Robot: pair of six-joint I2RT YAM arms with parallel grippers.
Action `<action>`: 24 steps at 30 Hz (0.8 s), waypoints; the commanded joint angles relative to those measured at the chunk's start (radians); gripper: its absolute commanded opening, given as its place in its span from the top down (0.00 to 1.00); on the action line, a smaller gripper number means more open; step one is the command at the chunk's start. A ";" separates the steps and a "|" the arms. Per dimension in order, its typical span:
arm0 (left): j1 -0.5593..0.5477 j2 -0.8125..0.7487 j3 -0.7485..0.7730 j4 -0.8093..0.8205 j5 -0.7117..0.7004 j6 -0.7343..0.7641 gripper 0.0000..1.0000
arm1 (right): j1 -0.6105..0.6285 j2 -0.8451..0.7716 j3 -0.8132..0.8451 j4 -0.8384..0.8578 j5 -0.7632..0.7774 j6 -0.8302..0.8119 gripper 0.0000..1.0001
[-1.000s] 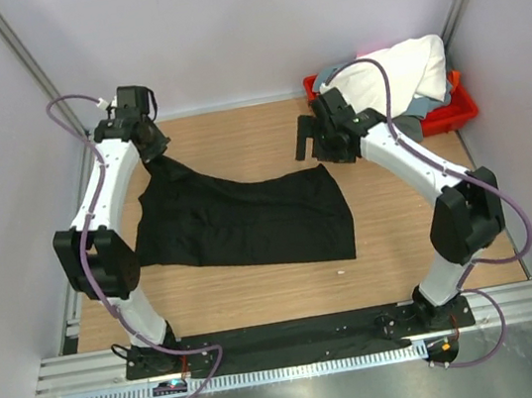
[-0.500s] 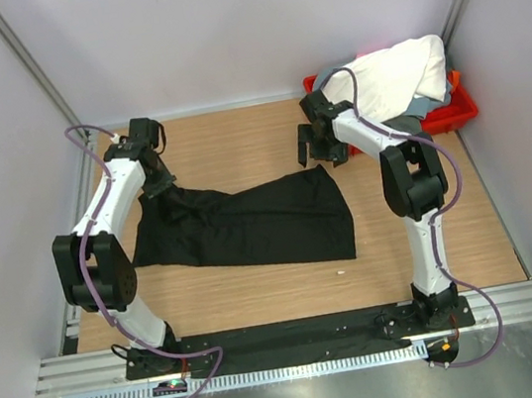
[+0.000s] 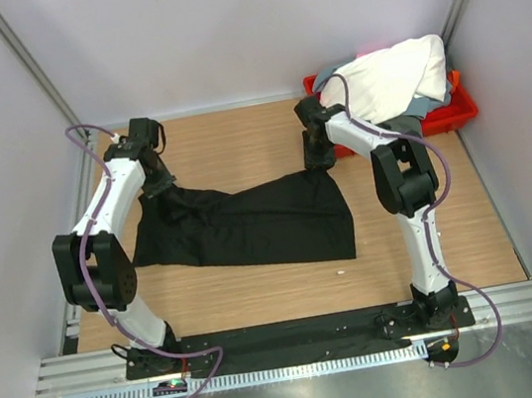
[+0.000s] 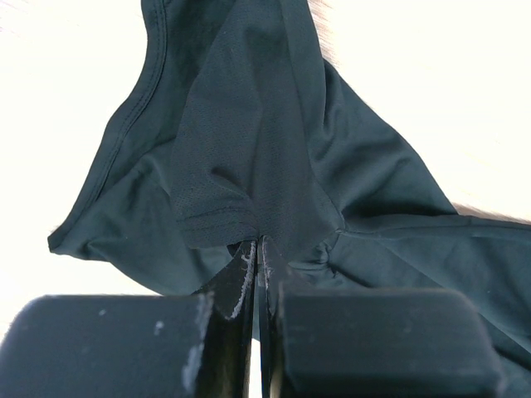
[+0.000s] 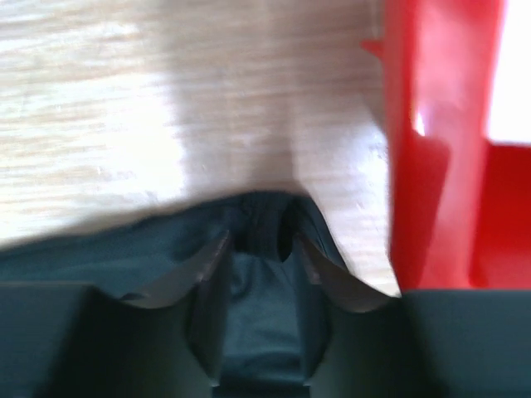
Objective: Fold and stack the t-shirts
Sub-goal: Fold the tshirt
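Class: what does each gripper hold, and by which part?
The left gripper is shut on the black t-shirt, pinching bunched cloth at its far left corner. The right gripper straddles its far right corner; whether it grips cannot be told.

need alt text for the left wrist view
The left fingers are pinched shut on a bunched fold of the black t-shirt, which fans out from them over the bright, washed-out table.
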 commanded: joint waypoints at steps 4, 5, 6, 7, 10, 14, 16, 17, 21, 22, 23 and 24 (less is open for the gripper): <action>0.007 0.010 0.023 0.005 -0.007 0.016 1.00 | -0.006 0.046 0.033 0.071 0.004 -0.034 0.68; 0.006 0.012 0.021 0.005 -0.008 0.016 1.00 | -0.007 0.052 0.037 0.074 0.006 -0.038 0.70; 0.007 0.012 0.021 0.002 -0.010 0.016 1.00 | -0.011 0.057 0.043 0.072 0.006 -0.040 0.71; 0.008 0.012 0.021 0.003 -0.016 0.016 1.00 | -0.014 0.063 0.052 0.072 0.003 -0.043 0.78; 0.009 0.012 0.031 -0.007 -0.042 0.020 1.00 | -0.020 0.072 0.059 0.074 -0.014 -0.043 0.96; 0.076 -0.001 0.034 -0.026 -0.074 0.038 1.00 | -0.018 0.077 0.095 0.071 -0.051 -0.035 0.99; 0.104 -0.002 0.041 -0.032 -0.077 0.045 1.00 | -0.020 0.082 0.139 0.060 -0.065 -0.037 0.99; 0.115 -0.004 0.058 -0.041 -0.079 0.051 1.00 | -0.020 0.089 0.161 0.055 -0.075 -0.038 0.99; 0.124 0.016 0.123 -0.069 -0.102 0.057 1.00 | -0.020 0.131 0.278 0.026 -0.112 -0.047 0.99; 0.124 0.028 0.135 -0.073 -0.102 0.054 1.00 | -0.018 0.137 0.297 0.026 -0.114 -0.056 0.99; 0.124 0.034 0.156 -0.078 -0.097 0.051 1.00 | -0.021 0.141 0.314 0.026 -0.114 -0.064 0.99; 0.124 0.044 0.172 -0.078 -0.088 0.049 1.00 | -0.020 0.143 0.346 0.023 -0.114 -0.069 0.99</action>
